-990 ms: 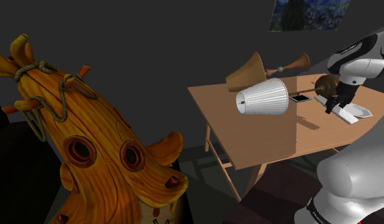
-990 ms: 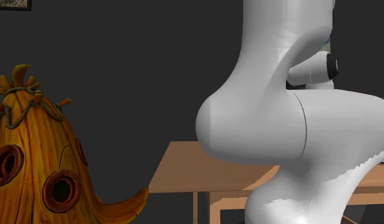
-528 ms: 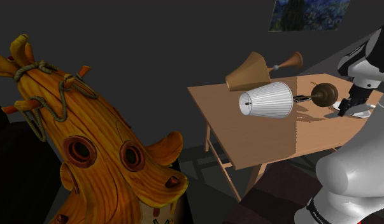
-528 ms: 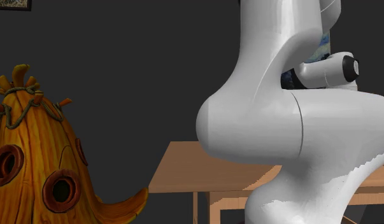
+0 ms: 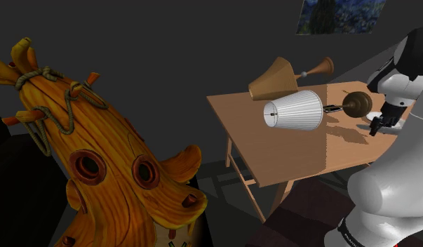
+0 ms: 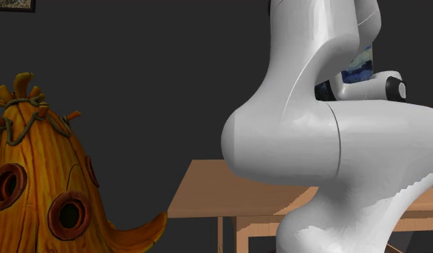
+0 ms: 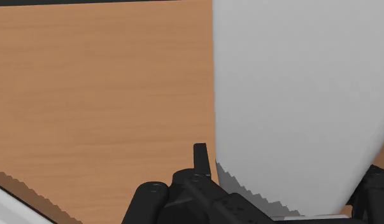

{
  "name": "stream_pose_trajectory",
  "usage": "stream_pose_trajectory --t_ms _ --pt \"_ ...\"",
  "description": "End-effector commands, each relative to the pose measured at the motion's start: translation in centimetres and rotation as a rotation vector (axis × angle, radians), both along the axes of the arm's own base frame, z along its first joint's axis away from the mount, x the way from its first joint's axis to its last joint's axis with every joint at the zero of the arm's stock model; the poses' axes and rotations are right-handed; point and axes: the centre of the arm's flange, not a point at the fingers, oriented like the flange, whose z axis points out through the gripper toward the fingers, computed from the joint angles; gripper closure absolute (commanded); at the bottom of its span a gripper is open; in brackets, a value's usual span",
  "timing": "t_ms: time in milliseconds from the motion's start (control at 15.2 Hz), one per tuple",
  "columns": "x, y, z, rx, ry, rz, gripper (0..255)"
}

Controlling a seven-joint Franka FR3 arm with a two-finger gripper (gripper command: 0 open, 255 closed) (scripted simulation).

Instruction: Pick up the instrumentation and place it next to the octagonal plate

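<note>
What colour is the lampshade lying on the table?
The lampshade is white with thin dark ribs running along it, best seen in the shoulder view.

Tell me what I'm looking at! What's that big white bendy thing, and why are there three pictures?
The big white thing is a robot arm, and the black part at its end is its gripper, a hand for picking things up. One picture looks down from beside the robot. One looks from another spot, where the arm hides much of the table. The last comes from a camera on the gripper itself. On the table lie a white lampshade, a big brown horn, a smaller horn and a round brown thing. A pale flat thing lies under the gripper; I cannot tell whether it is held. The orange figure with holes stands off to the side.
</note>
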Motion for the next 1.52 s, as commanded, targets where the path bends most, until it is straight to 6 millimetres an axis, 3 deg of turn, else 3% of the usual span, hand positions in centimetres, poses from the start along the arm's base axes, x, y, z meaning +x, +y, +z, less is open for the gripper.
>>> stream_pose_trajectory --t_ms 0,132,594,660,990,1254,1452 --pt "0.2 0.0 -1.0 -0.002 0.000 0.001 255" --pt "0.2 0.0 -2.1 -0.002 0.000 0.001 255" --pt "0.2 0.0 -2.1 -0.002 0.000 0.001 255" --pt "0.2 0.0 -2.1 -0.002 0.000 0.001 0" --pt "0.2 0.0 -2.1 -0.002 0.000 0.001 0" --pt "0.2 0.0 2.9 -0.002 0.000 0.001 0" --pt "0.2 0.0 2.9 -0.002 0.000 0.001 0"
